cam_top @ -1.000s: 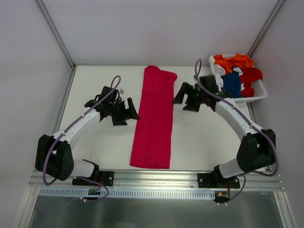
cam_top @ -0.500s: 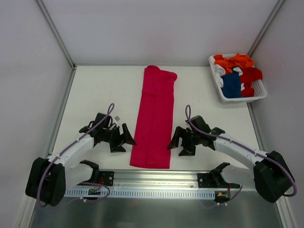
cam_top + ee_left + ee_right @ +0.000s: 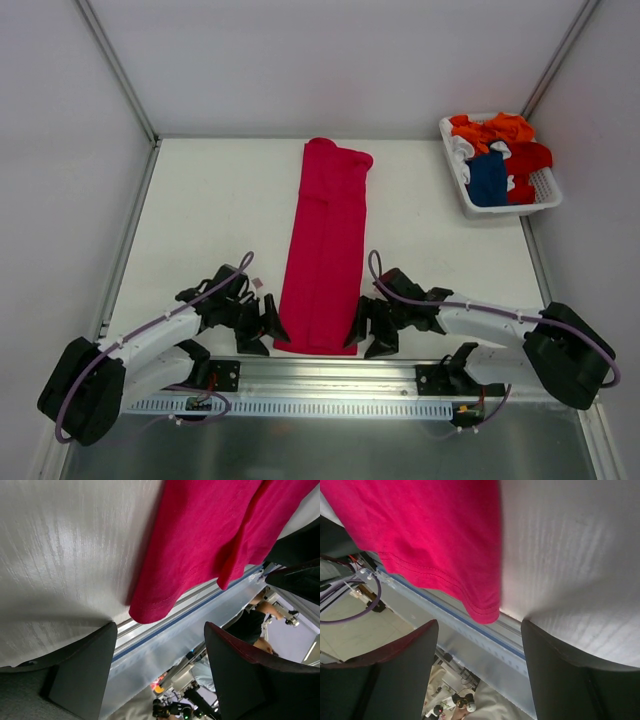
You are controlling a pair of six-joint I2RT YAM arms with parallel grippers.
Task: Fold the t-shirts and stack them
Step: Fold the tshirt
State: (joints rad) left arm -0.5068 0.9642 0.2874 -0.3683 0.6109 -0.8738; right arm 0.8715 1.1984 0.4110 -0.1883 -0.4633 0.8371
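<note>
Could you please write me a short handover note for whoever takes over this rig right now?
Left pincer: open, at the near left corner of the crimson-pink t-shirt, not gripping it.
Right pincer: open, at the near right corner, not gripping.
Things: the crimson-pink t-shirt lies on the table as a long strip, sides folded in. The orange t-shirt, red t-shirt and dark blue t-shirt sit crumpled in the white basket, far right.
Done: the lengthwise fold.
Left: probably grip the near corners, fold across, then fold and stack the other three.
</note>
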